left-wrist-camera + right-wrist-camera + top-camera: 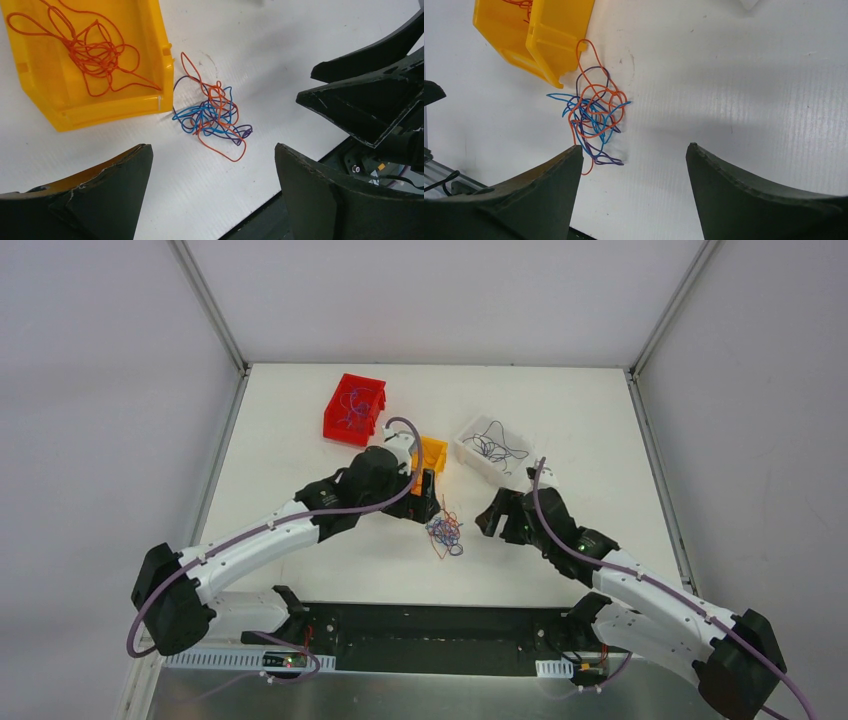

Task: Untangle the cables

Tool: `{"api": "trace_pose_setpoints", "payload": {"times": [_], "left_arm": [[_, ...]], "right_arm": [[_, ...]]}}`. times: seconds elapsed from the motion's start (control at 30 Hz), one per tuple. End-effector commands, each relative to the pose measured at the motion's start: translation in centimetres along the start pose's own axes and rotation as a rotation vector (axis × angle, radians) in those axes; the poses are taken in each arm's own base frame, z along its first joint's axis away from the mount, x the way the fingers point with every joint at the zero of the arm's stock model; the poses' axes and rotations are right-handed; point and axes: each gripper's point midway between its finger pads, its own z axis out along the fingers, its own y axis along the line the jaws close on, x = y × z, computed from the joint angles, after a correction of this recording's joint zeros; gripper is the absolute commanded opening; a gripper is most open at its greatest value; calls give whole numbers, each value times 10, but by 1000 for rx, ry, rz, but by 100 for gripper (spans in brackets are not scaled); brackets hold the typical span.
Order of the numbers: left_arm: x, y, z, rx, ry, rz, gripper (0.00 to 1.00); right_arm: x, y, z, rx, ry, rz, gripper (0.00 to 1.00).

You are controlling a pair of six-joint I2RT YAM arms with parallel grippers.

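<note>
Now, nearest the arm bases: both arms reach inward over the white worktop (300, 440) and meet at its middle.

- Left gripper (212, 150): jaws spread wide, nothing between them, poised just left of the tangle in the top view.
- Right gripper (635, 148): jaws also apart and empty, just right of the tangle. Neither touches a wire.
- The cables (444, 533) lie loose on the worktop between the two grippers: blue, orange and purple strands knotted into one small clump.
- One orange loop (187, 65) stands clear of the clump toward the corner of the yellow bin (115, 107), which sits just beyond. That bin holds orange wire (95, 50) only.
- Farther back, upper left of the top view: red bin (340, 425) with blue wires (355, 405).
- Upper right: white bin (465, 445) with dark wires (495, 450).

Judgement: sorting by colour is partly done and the central clump remains. The step in hand looks like choosing a strand to extract.

To do it well:
- Pinch a single free loop; the outlying orange one is the best candidate, not the dense core.
- Let the other gripper pin the rest of the clump flat.
- Draw the strand away slowly and low, so that knots loosen rather than tighten.
- Watch that the whole bundle does not lift together, and that the wire does not snag on the yellow bin's edge.
</note>
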Motion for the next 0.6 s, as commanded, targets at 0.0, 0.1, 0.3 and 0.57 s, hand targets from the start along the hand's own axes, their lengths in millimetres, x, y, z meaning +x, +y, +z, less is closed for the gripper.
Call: {"api": "trace_pose_setpoints", "payload": {"times": [0.0,0.1,0.3,0.57], "left_arm": [[2,-7,19,-6,-21,-66,95],[8,-13,33,2,12,-80,92],[24,-17,58,4,90,-70,88],[59,-3,89,-49,174,-110,76]], "right_arm": [[-9,7,-4,-18,-8,14,79],[-12,6,-5,-9,-7,1,79],[-13,4,-2,1,-8,5,79],[-11,11,2,-23,14,14,79]]}}
